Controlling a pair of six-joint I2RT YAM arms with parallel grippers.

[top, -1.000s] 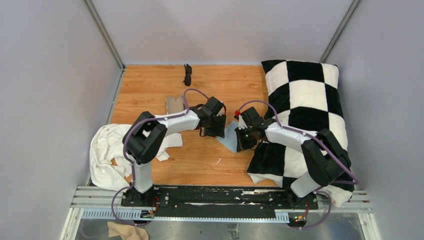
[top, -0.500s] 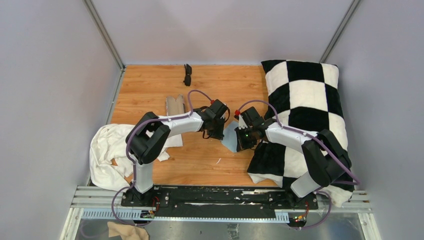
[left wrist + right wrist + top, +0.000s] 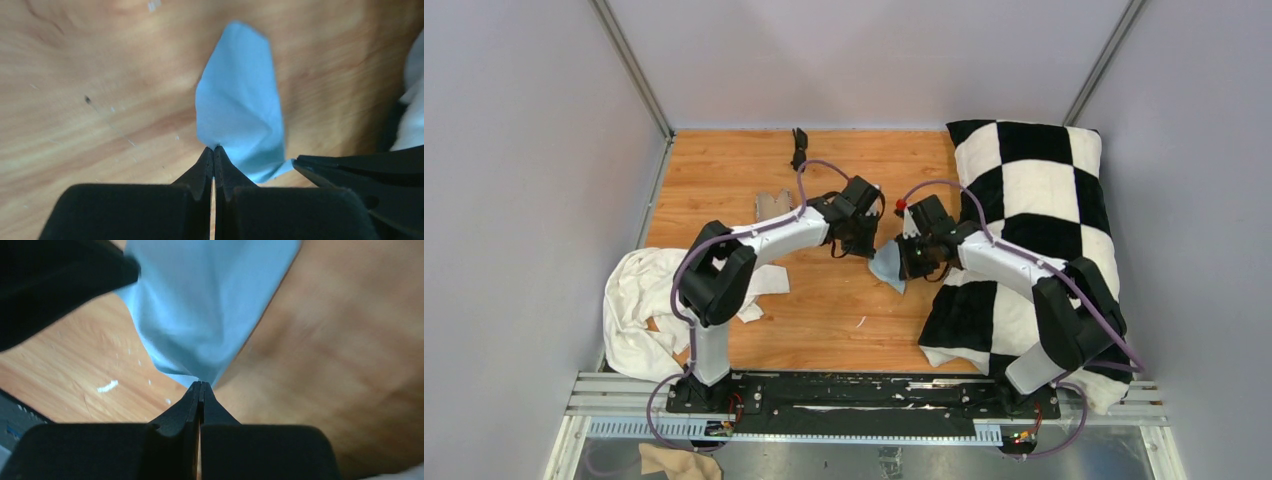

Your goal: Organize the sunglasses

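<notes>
Your left gripper and right gripper are each clenched on a corner of the light-blue cloth, which hangs over mid-tabletop. The sunglasses lie untouched at the far edge. You seem to be spreading the cloth; next, draw it taut and lay it flat.

The left arm hides part of the tan case; the sunglasses show no detail
</notes>
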